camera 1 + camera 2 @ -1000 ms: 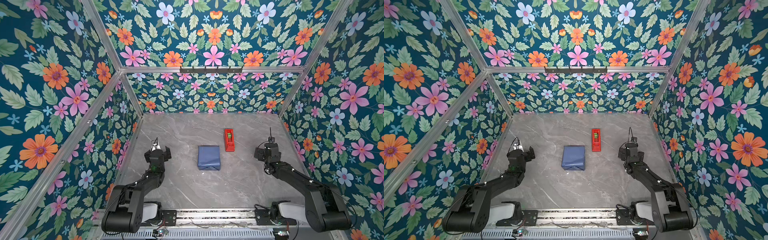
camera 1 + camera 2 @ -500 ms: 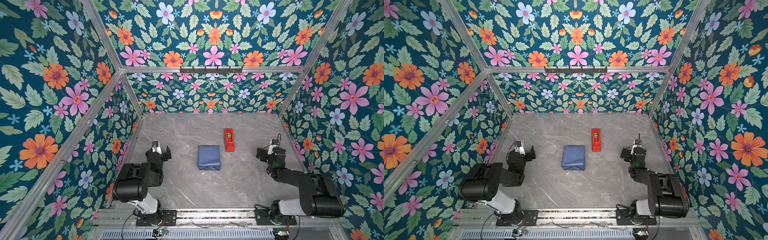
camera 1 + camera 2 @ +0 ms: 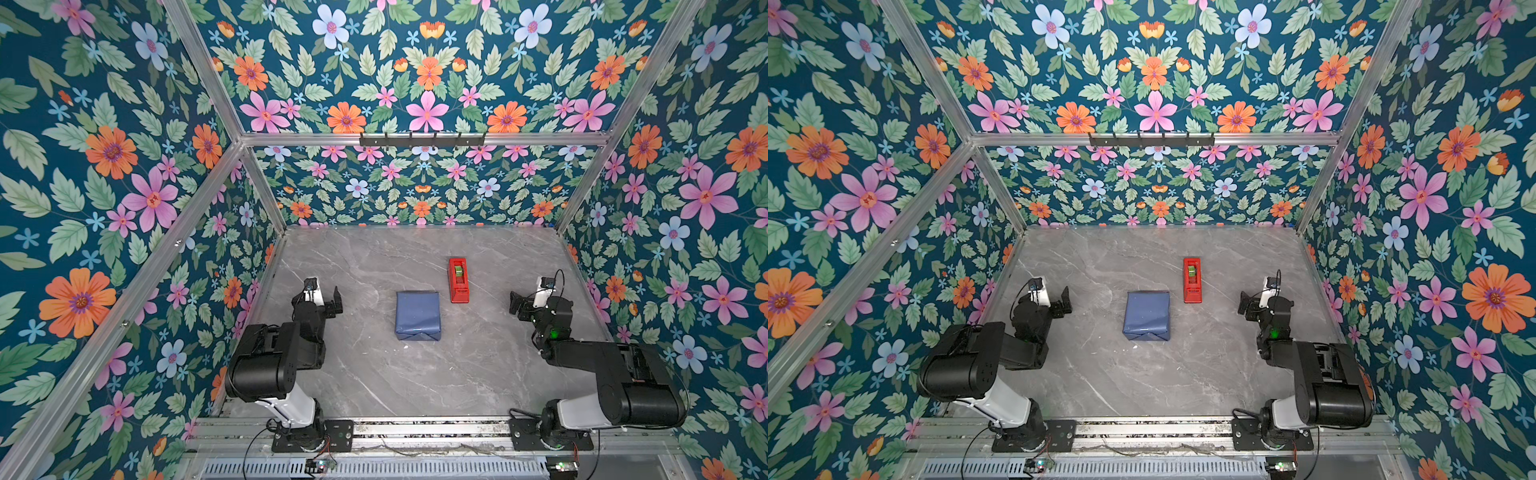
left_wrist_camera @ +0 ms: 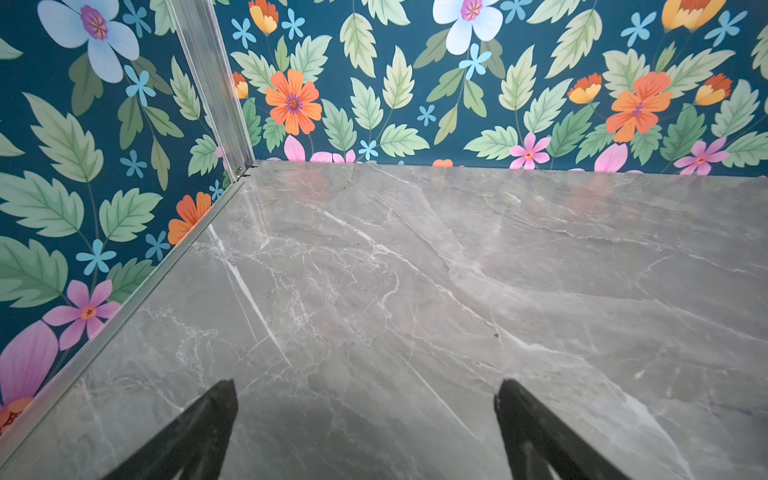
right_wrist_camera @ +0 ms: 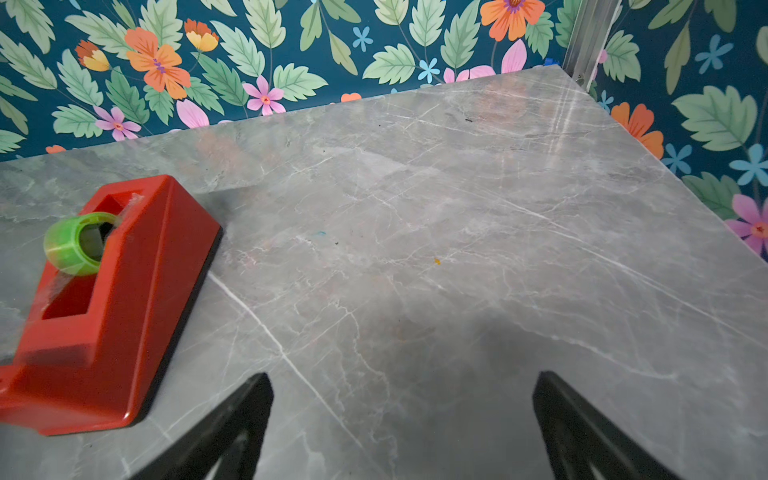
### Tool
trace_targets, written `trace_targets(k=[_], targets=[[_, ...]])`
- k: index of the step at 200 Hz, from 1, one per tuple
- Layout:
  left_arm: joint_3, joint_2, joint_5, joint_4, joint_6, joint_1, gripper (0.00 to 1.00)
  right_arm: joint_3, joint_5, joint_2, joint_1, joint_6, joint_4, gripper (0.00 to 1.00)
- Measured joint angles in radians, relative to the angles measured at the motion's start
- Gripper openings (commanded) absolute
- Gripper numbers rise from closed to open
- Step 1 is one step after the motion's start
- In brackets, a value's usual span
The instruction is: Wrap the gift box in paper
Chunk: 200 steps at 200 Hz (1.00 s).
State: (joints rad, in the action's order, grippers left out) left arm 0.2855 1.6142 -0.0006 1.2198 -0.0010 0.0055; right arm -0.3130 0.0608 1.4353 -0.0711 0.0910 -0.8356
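Left pincer [image 4: 365, 385] and right pincer [image 5: 403, 377] gape wide, empty, well apart from the box-shaped paper [image 3: 417, 314] between them.

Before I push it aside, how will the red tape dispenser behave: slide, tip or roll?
The tape dispenser probably won't roll or tip: it is a long, low block lying flat on the table. Its dark underside strip looks like a grip pad, so it may drag rather than glide. The green tape roll could shift if jolted.
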Motion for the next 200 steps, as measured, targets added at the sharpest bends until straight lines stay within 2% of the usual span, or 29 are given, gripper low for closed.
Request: trace_targets(k=[200], targets=[[0.000,0.001,-0.001,0.006,0.003,-0.002,1.00,0.000,0.007,0.000,0.000,-0.015,-0.001,0.99]])
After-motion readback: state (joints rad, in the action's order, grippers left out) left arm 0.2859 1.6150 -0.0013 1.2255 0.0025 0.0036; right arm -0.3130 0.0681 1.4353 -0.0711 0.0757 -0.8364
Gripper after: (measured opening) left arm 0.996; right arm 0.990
